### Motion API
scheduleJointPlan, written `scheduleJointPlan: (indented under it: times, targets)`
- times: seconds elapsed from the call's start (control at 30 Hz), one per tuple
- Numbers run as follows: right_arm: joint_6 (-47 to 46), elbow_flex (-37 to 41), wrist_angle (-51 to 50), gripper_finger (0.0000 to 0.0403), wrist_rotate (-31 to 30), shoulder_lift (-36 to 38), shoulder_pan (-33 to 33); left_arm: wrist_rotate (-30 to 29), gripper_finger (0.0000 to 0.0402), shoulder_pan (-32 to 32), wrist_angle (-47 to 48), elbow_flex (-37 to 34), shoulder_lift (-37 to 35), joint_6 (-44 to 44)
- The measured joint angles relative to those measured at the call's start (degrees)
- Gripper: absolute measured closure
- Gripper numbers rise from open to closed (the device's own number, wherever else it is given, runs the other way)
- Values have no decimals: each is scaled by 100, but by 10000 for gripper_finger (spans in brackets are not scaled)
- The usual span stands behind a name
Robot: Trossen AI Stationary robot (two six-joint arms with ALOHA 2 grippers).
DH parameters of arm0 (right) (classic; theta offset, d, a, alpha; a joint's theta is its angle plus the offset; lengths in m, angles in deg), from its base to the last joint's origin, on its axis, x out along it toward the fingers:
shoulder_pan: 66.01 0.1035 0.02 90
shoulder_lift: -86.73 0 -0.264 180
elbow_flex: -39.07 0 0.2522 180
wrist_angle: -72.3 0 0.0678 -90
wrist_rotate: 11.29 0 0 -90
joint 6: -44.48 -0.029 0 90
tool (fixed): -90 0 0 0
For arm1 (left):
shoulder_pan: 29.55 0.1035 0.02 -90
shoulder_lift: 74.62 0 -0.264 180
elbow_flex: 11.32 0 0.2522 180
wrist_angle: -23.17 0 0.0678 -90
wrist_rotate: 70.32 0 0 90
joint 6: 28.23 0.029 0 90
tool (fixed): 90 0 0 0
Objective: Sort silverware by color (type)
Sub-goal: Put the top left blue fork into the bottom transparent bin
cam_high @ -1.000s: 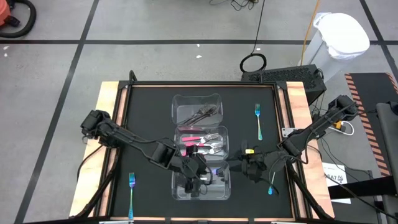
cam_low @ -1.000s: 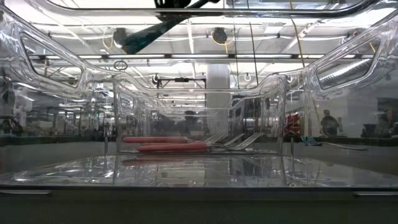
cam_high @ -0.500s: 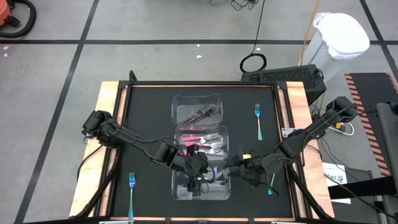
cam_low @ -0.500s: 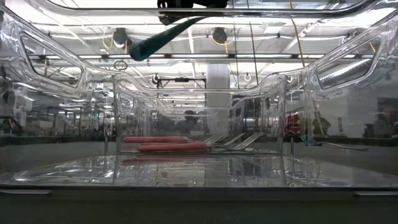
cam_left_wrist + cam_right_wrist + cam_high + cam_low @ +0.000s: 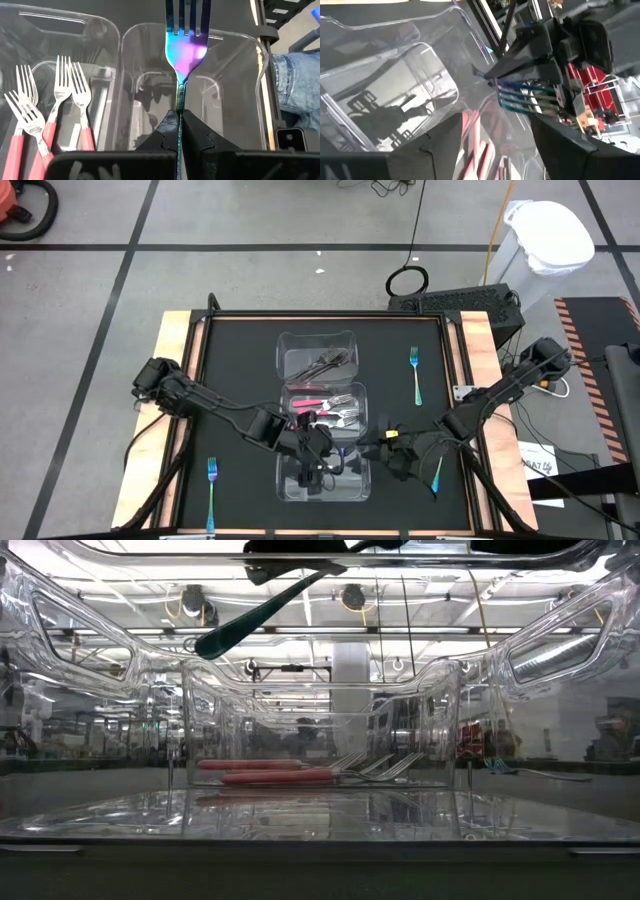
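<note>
Three clear containers stand in a row. The far one [image 5: 287, 348] holds dark grey forks [image 5: 325, 361], the middle one [image 5: 358, 395] pink-handled forks [image 5: 50, 120], and the near one [image 5: 284, 483] lies under my left gripper [image 5: 320, 455]. That gripper is shut on a blue iridescent fork [image 5: 187, 45], above the near container. My right gripper [image 5: 495, 120] stands open just right of the near container [image 5: 380, 452], facing the fork's tines [image 5: 520, 93] and touching nothing. Other blue forks lie on the black mat [image 5: 415, 375], [image 5: 211, 480], [image 5: 437, 475]. My left gripper pinches the blue fork's handle just behind the neck [image 5: 178, 107] between its two fingers. The fork lies along the fingers, tines ahead of the fingertips. It is lifted clear above the near container, and its teal handle [image 5: 255, 612] slants out behind the gripper.
Wooden rails [image 5: 180, 380] edge the black mat on the left and right. The mat's left part is bare apart from one fork. A person's leg in jeans [image 5: 295, 80] shows beyond the table's edge.
My right gripper has moved toward the near container and my left gripper, sinking a little and staying open. In the low view the held fork has tipped, and the free end of its handle hangs lower than before.
</note>
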Motion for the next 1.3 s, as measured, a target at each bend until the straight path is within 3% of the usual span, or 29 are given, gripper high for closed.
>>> scheduleJointPlan:
  times: [0.3, 0.6, 0.93, 1.3]
  targets:
    - [-374, 0, -942, 172, -253, 365, 93, -55, 400, 0, 43, 0, 121, -297]
    - [-858, 0, -1645, 172, -883, 1184, 476, 566, 400, -20, 44, -2, 522, -302]
    - [-1166, 0, -1943, 172, -907, 1819, 783, -166, 400, -298, 26, -2, 656, -292]
    - [-1171, 0, -2010, 172, -924, 1861, 878, -385, 400, -359, -192, -2, 1092, 24]
